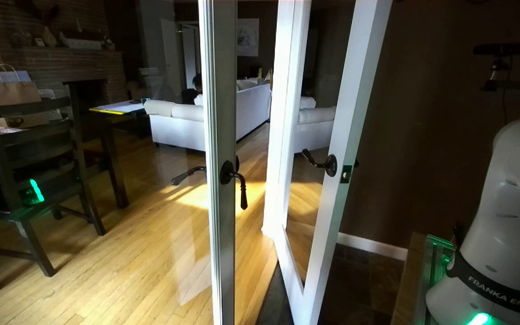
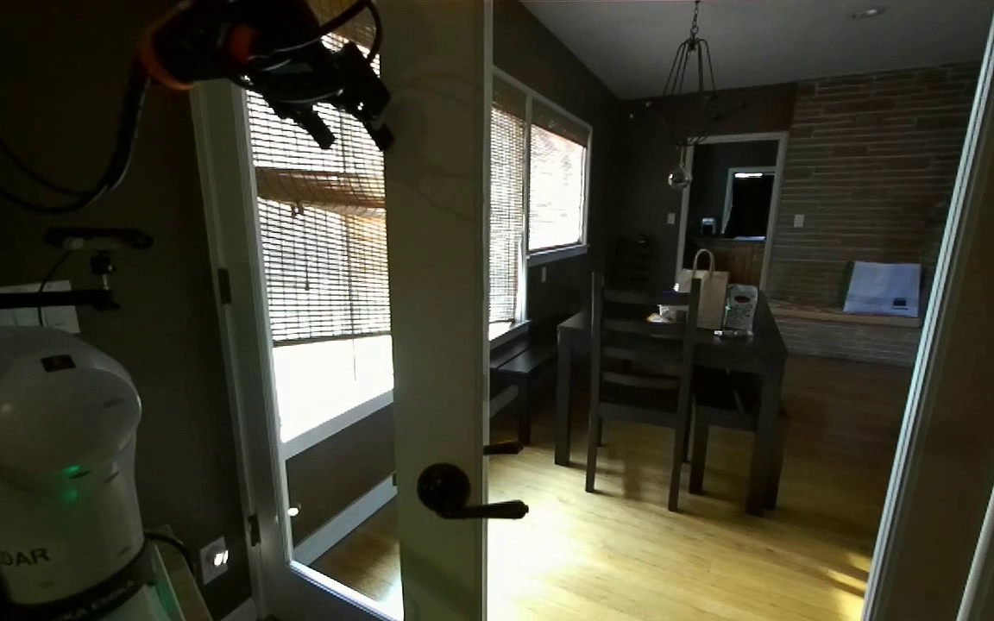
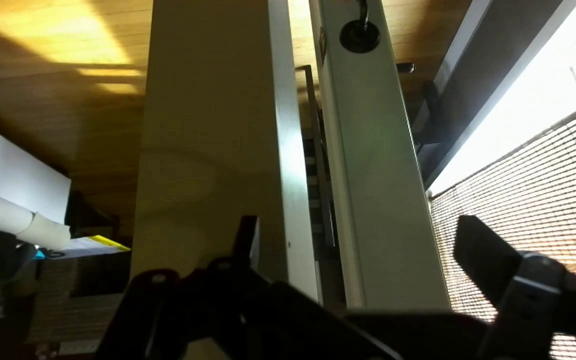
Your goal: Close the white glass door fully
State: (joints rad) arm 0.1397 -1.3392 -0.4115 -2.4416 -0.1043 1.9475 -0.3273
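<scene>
Wooden floor (image 1: 251, 257) stretches past the white glass door (image 1: 355, 90), standing open near the arm (image 1: 481, 225) in an exterior view; in an exterior view the hand (image 2: 355, 140) hangs high left, fingers (image 2: 317, 129) spread; wrist view: a lever-handled leaf (image 3: 388, 190) shows between them

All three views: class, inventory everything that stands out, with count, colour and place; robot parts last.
Glass door leaves: two, white-framed, a gap between them
Lever handles: at least two, black, on leaves
Wood floor: one, yellowish, beyond the leaves
Sofa: at least one, white, beyond the leaves
Dining table: one, dark, beyond the leaves
Chair: at least one, dark, by the table
Paper bag: one, brown, on the table
Hanging lamp: one, dark, high beyond the leaves
Robot arm: one, white, beside the leaves
Gripper: one, black, high up, open
</scene>
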